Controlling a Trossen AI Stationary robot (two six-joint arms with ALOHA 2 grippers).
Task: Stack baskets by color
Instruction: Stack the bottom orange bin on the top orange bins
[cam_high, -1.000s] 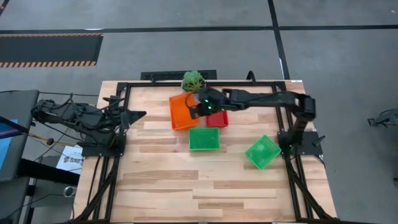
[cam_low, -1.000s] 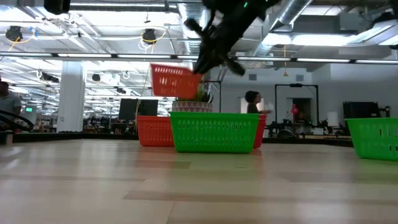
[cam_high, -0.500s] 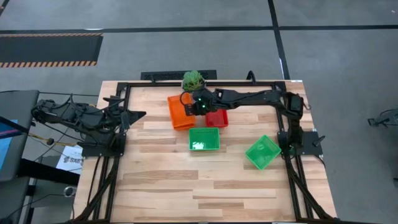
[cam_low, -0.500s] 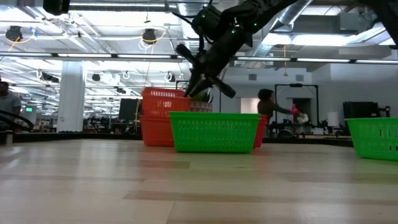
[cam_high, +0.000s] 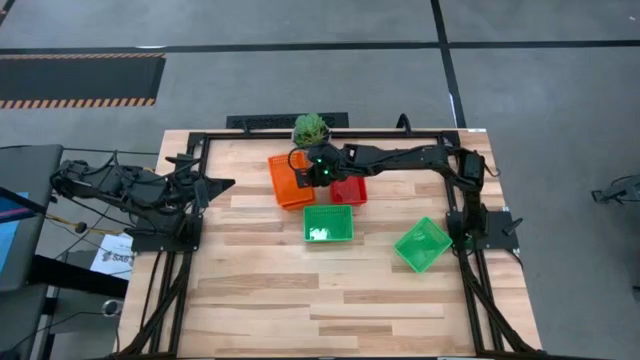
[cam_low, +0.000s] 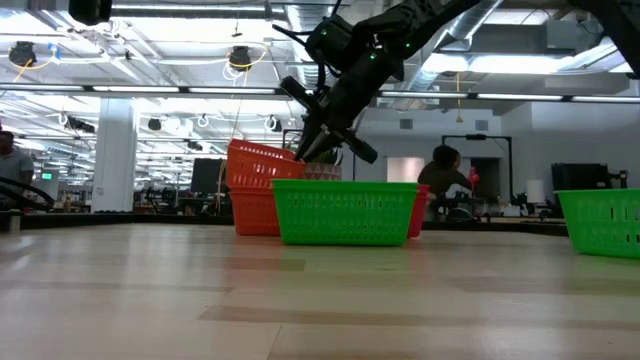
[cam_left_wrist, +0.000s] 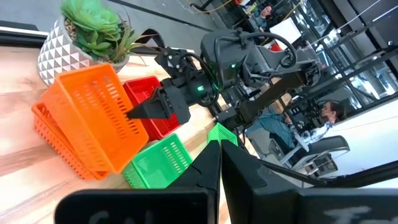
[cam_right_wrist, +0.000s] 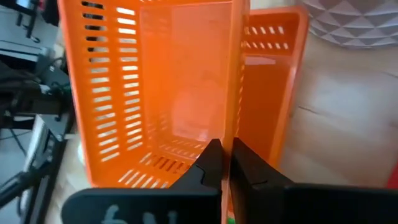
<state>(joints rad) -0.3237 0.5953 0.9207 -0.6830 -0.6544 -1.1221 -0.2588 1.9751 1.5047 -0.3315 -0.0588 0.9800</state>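
Observation:
Two orange baskets (cam_high: 289, 181) stand at the far middle of the table. The upper one (cam_low: 262, 160) sits slanted in the lower one (cam_low: 254, 212), and my right gripper (cam_high: 303, 172) is just opening on its right wall. A red basket (cam_high: 349, 191) stands just right of them, partly under the right arm. A green basket (cam_high: 328, 223) lies nearer, and another green one (cam_high: 422, 244) lies at the right. My left gripper (cam_high: 226, 184) waits shut over the table's left side, touching nothing. My right gripper is starting to let go of the upper orange basket's right side wall at its rim (cam_right_wrist: 235, 127), one finger (cam_right_wrist: 210, 158) inside the basket and one outside. The fingers come slanting down from the table's right. The basket is tilted, its right side down in the lower orange basket.
A green plant in a white patterned pot (cam_high: 311, 129) stands just behind the orange baskets at the far edge. A black frame (cam_high: 200, 150) runs along the table's sides. Bare wood lies along the near half (cam_high: 320, 310). People show in the room beyond the table (cam_low: 445, 175).
My right gripper has gone down and toward the table's far left with the orange basket. The basket, lifted clear and tilted a second ago, now sits slanted in the other orange basket.

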